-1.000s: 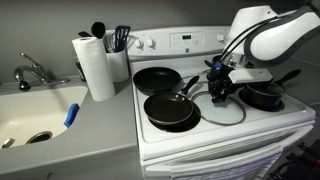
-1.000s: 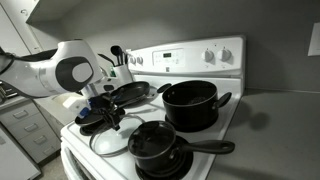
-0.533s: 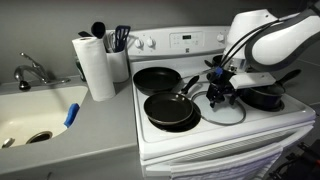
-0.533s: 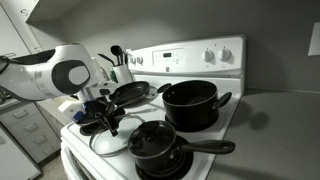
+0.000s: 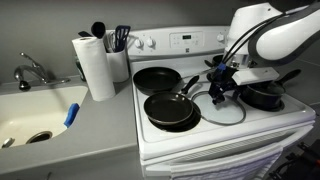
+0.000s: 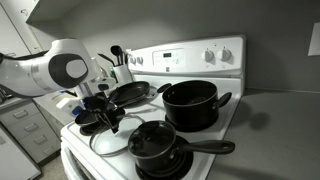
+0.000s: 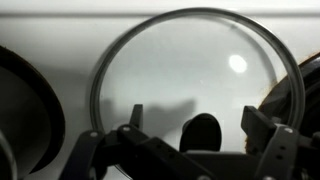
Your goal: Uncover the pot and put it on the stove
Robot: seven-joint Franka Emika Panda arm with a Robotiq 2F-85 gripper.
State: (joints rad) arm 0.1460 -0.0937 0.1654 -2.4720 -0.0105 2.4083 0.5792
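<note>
**Item: lid** [image 7: 185,70]. Count: one. Round clear glass with a black knob [image 7: 203,130]. It lies flat on the tabletop [image 5: 200,133] near the front edge, about midway between the sink-side edge and the opposite edge. Being round, it has no long axis.

**Item: tool** [image 7: 195,118]. Count: one, on the only arm. The fingers [image 7: 135,118] are spread wide and pinch nothing.
- Key relation: the lid lies straight beneath the tool, and the knob sits in the gap between the fingers without touching either.
- Judgement: a plain vertical rise would clear the knob, whereas a sideways pull could knock it.

**Item: pot** [image 6: 190,105]. Count: one. Wide, low and black, it stands uncovered at the back corner away from the sink. From the tool it lies toward the back panel and well apart.

**Item: stove** [image 5: 185,42]. Count: one. White range with a raised back panel; its top serves as the tabletop.
- Judgement: with the pot bare and the lid resting on the stove, the task looks nearly complete.

**Other cookware**
- Back frying pan [image 5: 158,78], one, at the sink-side back corner.
- Front frying pan [image 5: 170,108], one, at the sink-side front corner, just beside the lid.
- Saucepan [image 6: 152,148], one, long-handled, at the front corner away from the sink.

**Off the tabletop**
- Paper towel roll [image 5: 95,65], one.
- Utensil holder [image 5: 118,62], one.
- Sink [image 5: 60,95], one.
</note>
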